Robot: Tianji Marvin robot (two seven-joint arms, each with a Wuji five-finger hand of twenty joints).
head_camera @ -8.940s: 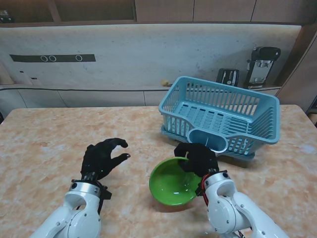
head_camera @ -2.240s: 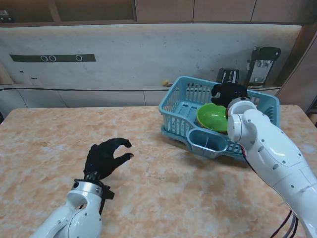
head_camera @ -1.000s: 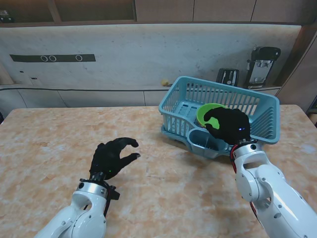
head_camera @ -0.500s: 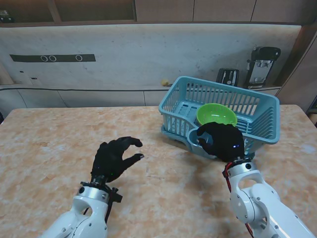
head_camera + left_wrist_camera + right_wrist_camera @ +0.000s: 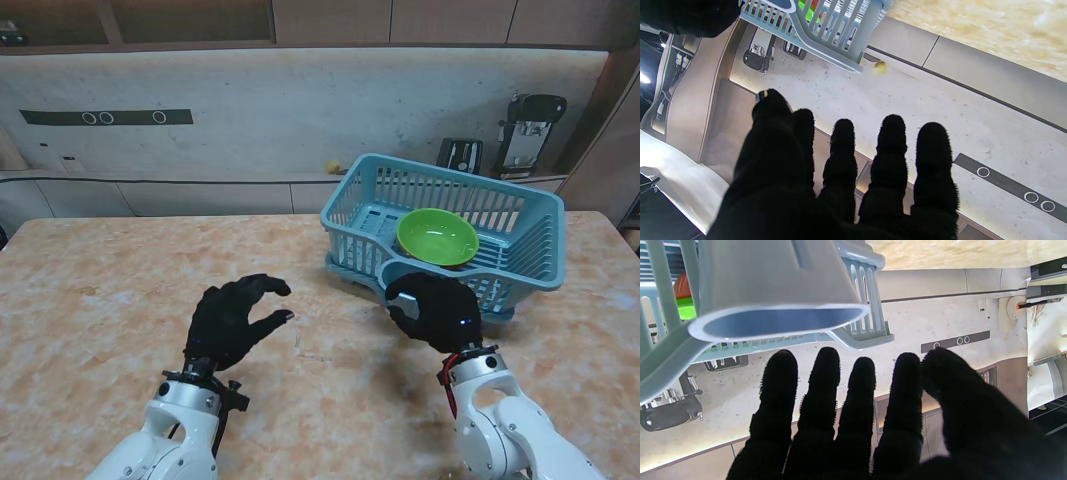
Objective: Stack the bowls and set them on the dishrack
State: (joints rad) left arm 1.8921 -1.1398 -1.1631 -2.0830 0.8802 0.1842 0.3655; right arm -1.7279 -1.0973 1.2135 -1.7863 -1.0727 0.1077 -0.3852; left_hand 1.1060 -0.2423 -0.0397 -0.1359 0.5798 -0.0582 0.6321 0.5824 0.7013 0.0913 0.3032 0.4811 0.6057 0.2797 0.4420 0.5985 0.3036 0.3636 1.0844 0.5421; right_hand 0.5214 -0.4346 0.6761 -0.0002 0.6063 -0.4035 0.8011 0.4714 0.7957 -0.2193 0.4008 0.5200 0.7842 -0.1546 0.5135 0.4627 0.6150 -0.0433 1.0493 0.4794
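Stand view is showing the surface (image 5: 90, 270) carrying the dishrack (image 5: 520, 245) with the green bowl (image 5: 437, 236) sitting inside, both empty hands hovering spread, right hand (image 5: 432, 311) risking knocking the rack's cutlery cup (image 5: 400, 275), left hand (image 5: 232, 318) idling apart.

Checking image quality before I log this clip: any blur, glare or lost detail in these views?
Stand view: sharp and evenly lit, with a soft sheen in the bowl. Left wrist view: fingers mere black silhouettes. Right wrist view: the rack's cup looms close and soft; the right hand shows no surface detail.
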